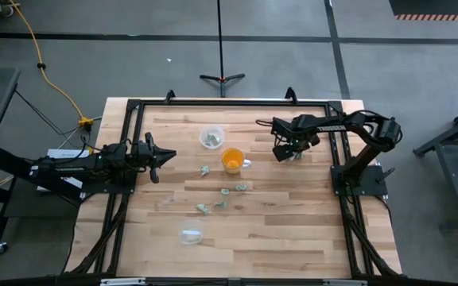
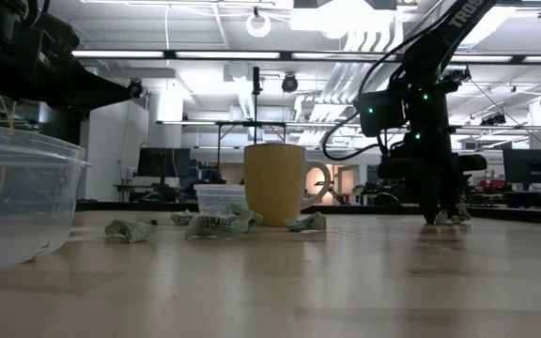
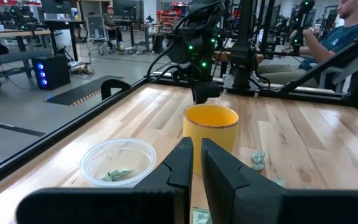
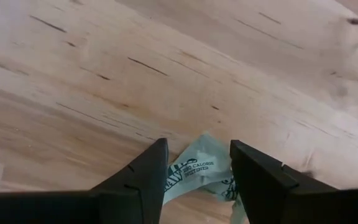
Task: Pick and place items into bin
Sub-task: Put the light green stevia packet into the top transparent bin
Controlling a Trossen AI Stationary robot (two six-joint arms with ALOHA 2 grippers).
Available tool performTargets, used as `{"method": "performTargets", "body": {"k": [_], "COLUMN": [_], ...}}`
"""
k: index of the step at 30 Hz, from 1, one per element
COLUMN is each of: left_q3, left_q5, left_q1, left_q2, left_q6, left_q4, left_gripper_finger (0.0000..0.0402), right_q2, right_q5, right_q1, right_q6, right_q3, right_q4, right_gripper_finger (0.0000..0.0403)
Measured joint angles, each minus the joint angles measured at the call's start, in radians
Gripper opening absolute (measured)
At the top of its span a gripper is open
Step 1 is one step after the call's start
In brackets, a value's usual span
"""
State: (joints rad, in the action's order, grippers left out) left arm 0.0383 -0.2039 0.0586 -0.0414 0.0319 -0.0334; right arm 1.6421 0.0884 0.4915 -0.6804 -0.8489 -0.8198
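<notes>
Several tiny pale green-grey pieces lie flat on the table near the orange cup, for instance one piece, a second and a third. More pieces sit in the clear bowl. My right gripper is down at the table right of the cup, open, with its fingers on either side of one piece that has printed text. My left gripper hovers left of the cup, partly open and empty, pointing at the cup and the bowl. My right gripper comes at the piece from above, fingers pointing down, one on each side of it. The piece lies flat on the wood. Whether the fingers touch its edges, I cannot tell.
A second clear container stands near the table's near edge and looms large in the low view. A black frame borders the table. Bare wood lies right of the cup and along the near side. A person sits beyond the far edge.
</notes>
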Motion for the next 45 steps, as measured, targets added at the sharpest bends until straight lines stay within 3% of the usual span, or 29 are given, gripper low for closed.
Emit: {"method": "performTargets", "body": {"k": [16, 26, 33, 40, 45], "left_q3": [0.000, 0.000, 0.000, 0.000, 0.000], "left_q5": [0.000, 0.001, 0.001, 0.001, 0.001], "left_q1": [0.000, 0.000, 0.000, 0.000, 0.000], "left_q2": [0.000, 0.000, 0.000, 0.000, 0.000], "left_q6": [0.000, 0.000, 0.000, 0.000, 0.000], "left_q4": [0.000, 0.000, 0.000, 0.000, 0.000], "left_gripper_finger": [0.0067, 0.0067, 0.0067, 0.0067, 0.0067], "right_q2": [0.000, 0.000, 0.001, 0.001, 0.001], "right_q5": [-0.050, -0.078, -0.067, -0.032, -0.047], "right_q1": [-0.001, -0.001, 0.007, 0.033, 0.029], "right_q6": [0.038, 0.088, 0.159, 0.281, 0.435], "right_q3": [0.001, 0.001, -0.026, -0.201, -0.313], "right_q4": [0.028, 0.034, 0.085, 0.107, 0.350], "right_gripper_finger": [0.0087, 0.0007, 0.0002, 0.0002, 0.0001]}}
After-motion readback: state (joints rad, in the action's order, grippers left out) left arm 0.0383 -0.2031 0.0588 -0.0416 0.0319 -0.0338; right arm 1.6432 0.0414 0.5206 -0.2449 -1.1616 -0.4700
